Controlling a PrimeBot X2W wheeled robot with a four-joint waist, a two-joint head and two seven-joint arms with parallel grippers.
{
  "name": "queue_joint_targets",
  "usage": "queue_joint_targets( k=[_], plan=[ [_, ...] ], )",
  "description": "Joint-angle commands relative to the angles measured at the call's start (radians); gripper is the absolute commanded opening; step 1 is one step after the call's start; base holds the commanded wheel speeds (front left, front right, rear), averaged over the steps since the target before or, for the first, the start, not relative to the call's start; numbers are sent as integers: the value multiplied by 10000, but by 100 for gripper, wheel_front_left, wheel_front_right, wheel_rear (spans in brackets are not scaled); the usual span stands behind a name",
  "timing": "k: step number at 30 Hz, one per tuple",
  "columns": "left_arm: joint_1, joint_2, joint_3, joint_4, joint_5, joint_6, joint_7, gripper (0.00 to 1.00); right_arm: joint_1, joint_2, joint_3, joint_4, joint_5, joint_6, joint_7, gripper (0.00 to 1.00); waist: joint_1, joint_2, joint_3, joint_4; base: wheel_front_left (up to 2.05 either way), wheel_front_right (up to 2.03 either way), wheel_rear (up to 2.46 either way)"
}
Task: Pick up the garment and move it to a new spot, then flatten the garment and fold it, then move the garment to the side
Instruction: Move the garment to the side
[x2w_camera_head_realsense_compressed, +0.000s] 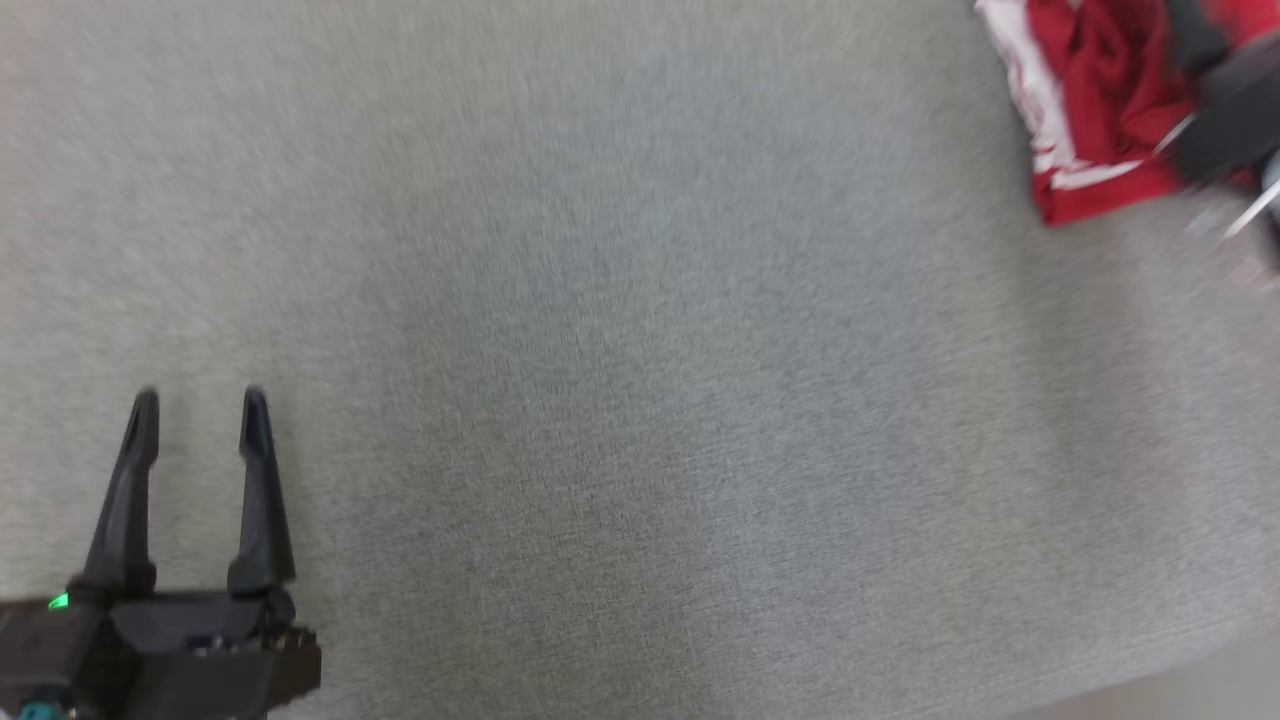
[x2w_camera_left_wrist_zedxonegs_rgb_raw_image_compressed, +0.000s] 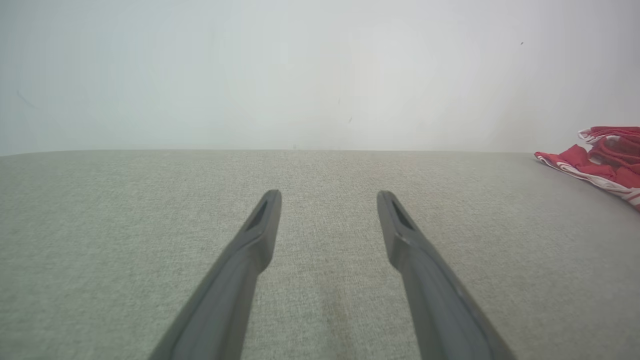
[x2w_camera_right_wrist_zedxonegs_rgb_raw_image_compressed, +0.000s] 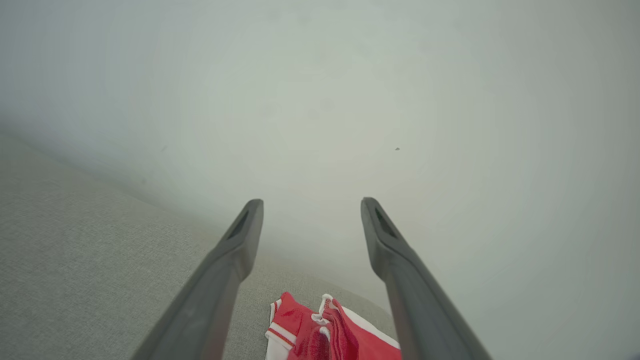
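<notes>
The garment (x2w_camera_head_realsense_compressed: 1090, 120) is noted bunched toward the far right corner of the worktop (x2w_camera_head_realsense_compressed: 640, 350). The right tool (x2w_camera_right_wrist_zedxonegs_rgb_raw_image_compressed: 311, 204), released and empty, is poised over it and is nearer. The left tool (x2w_camera_head_realsense_compressed: 200, 395), also released, is seen well apart by the near left edge.

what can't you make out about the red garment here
- Head view: garment is motion-blurred, cut by the top edge, partly covered by a dark blurred shape.
- Left wrist view: the right edge cuts it off.
- Right wrist view: the bottom edge and the open right gripper cut it off; fold state unclear.
</notes>
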Motion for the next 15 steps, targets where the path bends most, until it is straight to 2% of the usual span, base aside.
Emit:
queue_joint_targets(
  k=[1,7,11,12,15],
  plan=[
    [323,-58,101,17,-33,33,5,100,746,243,-242,-362,-195,-33,-27,100,-2,-4,-1195,45,0,0,0],
    [788,-139,93,337,-48,-13,5,100,3143,1335,-1465,-1588,-274,-33,-19,100,-2,-4,-2030,329,0,0,0],
    [820,-182,56,634,-119,-24,3,100,4733,1871,-2095,-2423,-610,-33,-20,100,-2,-4,-2431,647,0,0,0],
    [820,-182,56,634,-119,-24,3,100,4733,1871,-2095,-2423,-610,-33,-20,100,-2,-4,-2431,647,0,0,0],
    [846,-205,48,962,-183,-19,3,100,6351,2548,-2920,-3194,-639,-33,-17,100,-2,-4,-2745,987,0,0,0]
  ],
)
